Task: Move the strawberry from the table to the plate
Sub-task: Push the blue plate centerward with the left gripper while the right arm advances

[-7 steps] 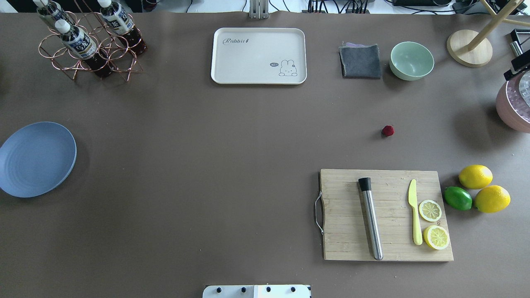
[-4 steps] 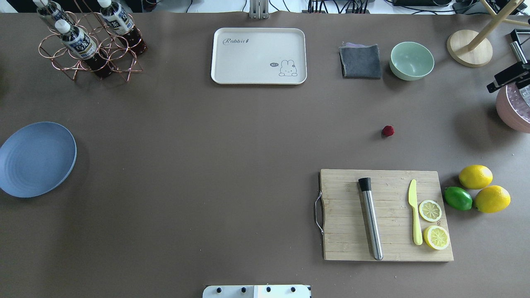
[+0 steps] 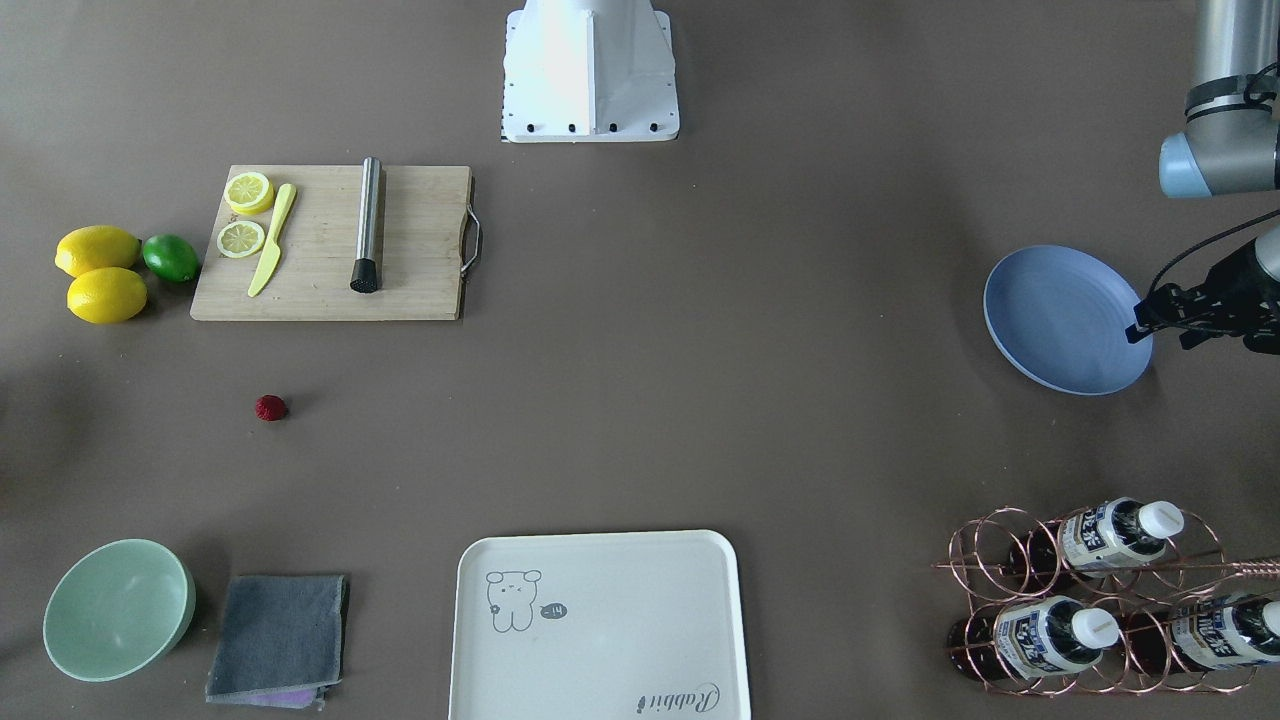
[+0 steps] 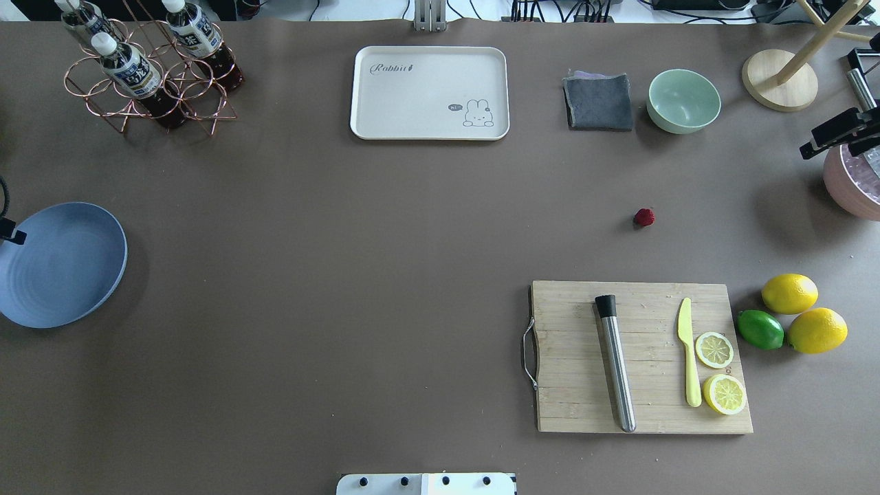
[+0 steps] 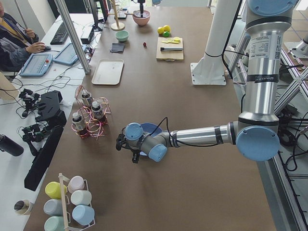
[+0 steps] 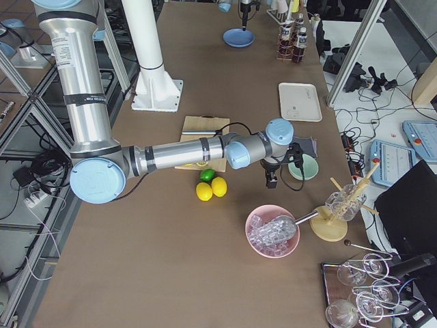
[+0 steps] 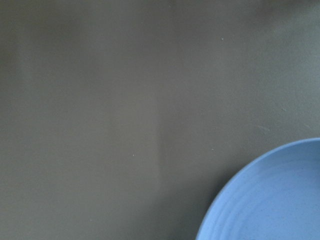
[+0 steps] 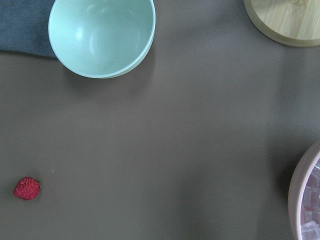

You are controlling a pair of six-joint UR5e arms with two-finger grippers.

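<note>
Beyond the far edge of the cutting board (image 4: 646, 357), I see the strawberry (image 4: 644, 217) lying alone on the bare desk (image 4: 385, 275). The blue plate (image 4: 62, 265) sits well apart, far off to the board's left. My left claw (image 3: 1160, 325) hovers at that plate's rim. My right claw (image 4: 835, 137) hangs out past the board's right end. Both claws are spread open.

A small, bumpy, dark-red strawberry (image 4: 644, 217) lay alone on the matte grey-brown bench (image 4: 357, 234), on the robot's right. The round periwinkle-blue plate (image 4: 62, 265), faintly ringed, sat flat well apart at the bench's left edge.
</note>
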